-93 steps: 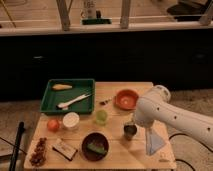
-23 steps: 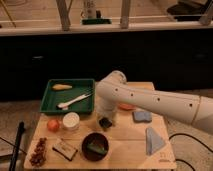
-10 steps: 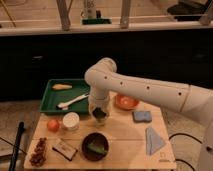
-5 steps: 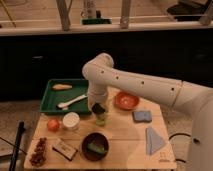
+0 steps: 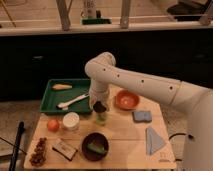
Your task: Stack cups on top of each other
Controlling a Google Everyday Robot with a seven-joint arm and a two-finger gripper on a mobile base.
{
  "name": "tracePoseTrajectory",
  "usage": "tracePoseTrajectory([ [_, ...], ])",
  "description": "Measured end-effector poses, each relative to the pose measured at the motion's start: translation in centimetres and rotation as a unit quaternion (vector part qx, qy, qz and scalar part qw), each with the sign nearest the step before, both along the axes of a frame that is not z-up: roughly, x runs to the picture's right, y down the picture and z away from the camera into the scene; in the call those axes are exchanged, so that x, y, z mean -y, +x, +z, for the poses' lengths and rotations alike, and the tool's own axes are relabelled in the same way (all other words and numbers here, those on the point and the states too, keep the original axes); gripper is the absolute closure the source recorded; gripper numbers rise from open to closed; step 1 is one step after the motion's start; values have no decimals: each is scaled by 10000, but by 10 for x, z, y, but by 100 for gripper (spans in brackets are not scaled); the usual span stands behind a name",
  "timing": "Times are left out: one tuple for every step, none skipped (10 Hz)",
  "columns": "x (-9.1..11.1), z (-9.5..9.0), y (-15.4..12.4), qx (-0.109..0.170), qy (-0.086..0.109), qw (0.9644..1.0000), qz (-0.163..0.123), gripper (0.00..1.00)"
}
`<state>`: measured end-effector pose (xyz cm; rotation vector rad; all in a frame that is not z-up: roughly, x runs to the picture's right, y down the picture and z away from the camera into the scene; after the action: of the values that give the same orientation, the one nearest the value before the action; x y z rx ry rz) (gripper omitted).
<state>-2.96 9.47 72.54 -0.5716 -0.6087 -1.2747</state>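
The translucent light-green cup (image 5: 101,119) stands upright on the wooden table (image 5: 122,135), just right of the green tray. My gripper (image 5: 100,107) hangs straight down from the white arm (image 5: 135,82) and hovers above the green cup's mouth. The shiny silver cup does not show anywhere on the table; it is held in my shut gripper, just above the green cup.
A green tray (image 5: 52,102) at the back left holds a tan food item (image 5: 62,86) and a white utensil (image 5: 72,102). Around the cup are an orange bowl (image 5: 126,100), a blue sponge (image 5: 141,116), a blue cloth (image 5: 154,140), a dark bowl (image 5: 95,146), a white round container (image 5: 71,121) and an orange fruit (image 5: 53,125).
The arm swung from the table's right side to the left. The silver cup is gone from its spot there. The gripper has risen and hovers above the green cup.
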Motion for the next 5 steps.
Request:
tracePoseTrajectory([
  [-2,3,1,2,-41,10000,8,100],
  [-3,7,2,6,-80,10000,20,100],
  [-5,9,3,5,-100,9999,26,100],
  [-7,13,4,9,-132,9999,33,100],
  [-8,15,5,11,-146,9999,35,100],
])
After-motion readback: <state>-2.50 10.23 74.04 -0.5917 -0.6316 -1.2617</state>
